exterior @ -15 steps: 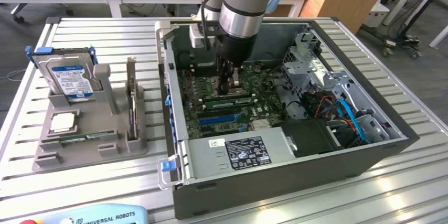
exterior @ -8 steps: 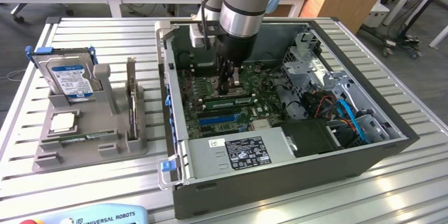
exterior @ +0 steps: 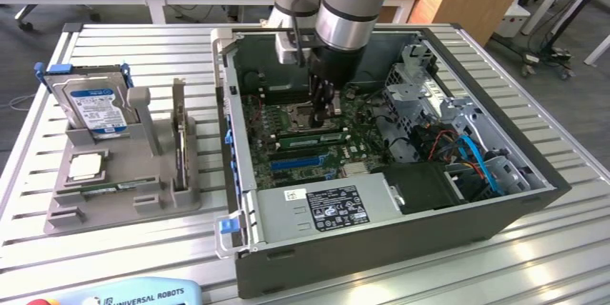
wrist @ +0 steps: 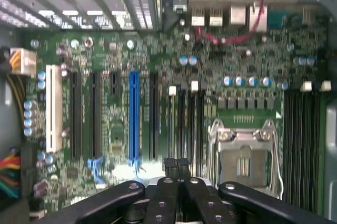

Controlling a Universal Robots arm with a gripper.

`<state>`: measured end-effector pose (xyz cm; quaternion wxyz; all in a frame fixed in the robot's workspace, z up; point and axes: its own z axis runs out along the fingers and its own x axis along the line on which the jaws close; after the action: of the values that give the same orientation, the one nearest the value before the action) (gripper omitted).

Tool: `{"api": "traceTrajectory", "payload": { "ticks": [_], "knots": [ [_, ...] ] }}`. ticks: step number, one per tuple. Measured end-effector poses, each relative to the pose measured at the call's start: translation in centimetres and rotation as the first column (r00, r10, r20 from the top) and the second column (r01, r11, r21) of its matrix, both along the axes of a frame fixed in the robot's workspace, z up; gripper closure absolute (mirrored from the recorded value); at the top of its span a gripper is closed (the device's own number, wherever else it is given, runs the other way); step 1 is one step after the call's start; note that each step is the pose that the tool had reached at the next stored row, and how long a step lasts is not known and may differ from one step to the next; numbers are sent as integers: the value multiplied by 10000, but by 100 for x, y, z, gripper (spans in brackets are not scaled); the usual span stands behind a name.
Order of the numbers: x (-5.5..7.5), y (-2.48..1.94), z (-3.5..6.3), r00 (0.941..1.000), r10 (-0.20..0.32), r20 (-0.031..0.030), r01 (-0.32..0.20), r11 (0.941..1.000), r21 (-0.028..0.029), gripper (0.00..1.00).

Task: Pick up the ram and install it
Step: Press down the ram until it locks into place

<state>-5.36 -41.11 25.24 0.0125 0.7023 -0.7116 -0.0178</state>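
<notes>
so the gripper [wrist: 176, 164] is pressed together with nothing in it, hanging inside the open PC case [exterior: 381, 241] right above the motherboard [wrist: 158, 71], next to the CPU socket [wrist: 243, 155]

A table of ribbed aluminium slats [exterior: 143, 48] fills most of the exterior view. At centre right on it sits an open computer case [exterior: 381, 241] (its side panel off). At left lies a grey parts holder [exterior: 124, 198]. At the lower left edge rests what looks like a blue-and-white pendant [exterior: 133, 295], only partly in frame.
</notes>
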Motion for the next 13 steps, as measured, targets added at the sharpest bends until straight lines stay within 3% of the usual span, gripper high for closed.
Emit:
{"api": "traceTrajectory", "payload": {
  "ticks": [5,13],
  "knots": [
    [125,-1,0,10000,0,-2,0,10000,0,90],
    [153,0,0,10000,0,-2,0,10000,1,90]
  ]
}}
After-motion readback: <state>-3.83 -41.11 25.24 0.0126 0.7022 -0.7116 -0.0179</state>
